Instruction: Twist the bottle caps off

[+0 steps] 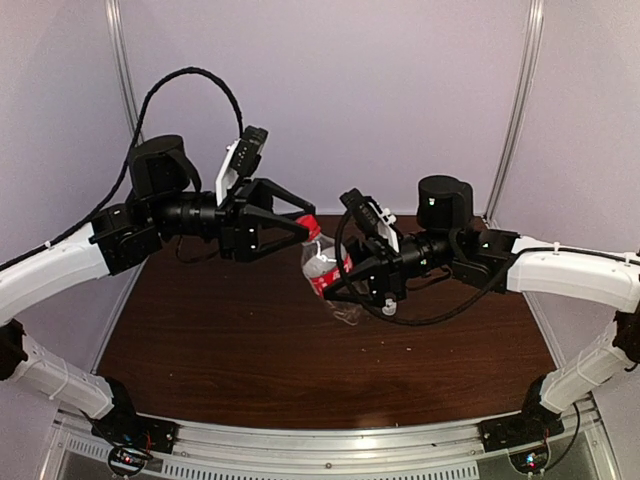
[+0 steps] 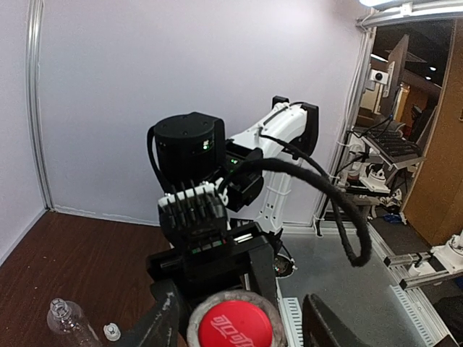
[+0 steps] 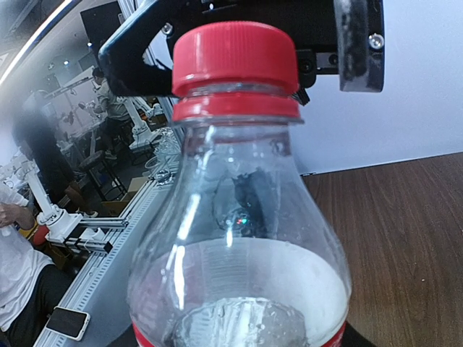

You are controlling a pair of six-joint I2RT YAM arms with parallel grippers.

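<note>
Right wrist view is filled by the red cap (image 3: 235, 58), screwed on the red-labelled bottle (image 3: 239, 238), which hangs tilted above the brown surface (image 1: 230, 340). The right tool (image 1: 335, 280) is clamped round its labelled body. The left tool (image 1: 305, 222) stands wide, one finger either side of the cap. A clear uncapped bottle (image 2: 66, 322) rests on the surface, a small white cap (image 2: 111, 332) just beside it.

My left arm (image 1: 60, 265) reaches in from the left with the wrist level, and my left claw (image 1: 307, 222) points right, jaws standing apart. My right arm (image 1: 570, 270) reaches in from the right, and my right claw (image 1: 345, 278) points left, clamped around the bottle (image 1: 322, 268), close to the other claw.
</note>
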